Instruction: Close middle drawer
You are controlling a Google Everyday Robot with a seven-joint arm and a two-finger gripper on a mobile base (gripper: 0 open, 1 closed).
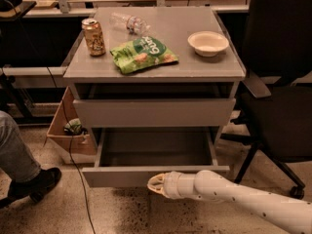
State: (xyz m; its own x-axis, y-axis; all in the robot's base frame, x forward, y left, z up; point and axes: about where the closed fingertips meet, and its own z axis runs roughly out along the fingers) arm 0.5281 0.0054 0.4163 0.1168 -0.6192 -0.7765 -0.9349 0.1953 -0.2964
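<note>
The middle drawer [146,175] is a wide grey shallow tray with a low plain front panel, pulled well out of the grey cabinet [155,72] and empty. My gripper [155,183] is at the bottom centre, at the end of the white arm [243,199] that comes in from the lower right. Its tip is against the lower edge of the drawer's front panel. The fingers look pressed together and hold nothing. Above it, the drawer with the taller front panel [154,112] stands slightly out.
On the cabinet top lie a drink can [93,36], a green snack bag [142,54], a clear plastic bottle [129,21] and a white bowl [208,42]. A black office chair [280,96] stands at the right. A cardboard box [68,130] and a person's leg and shoe [24,174] are at the left.
</note>
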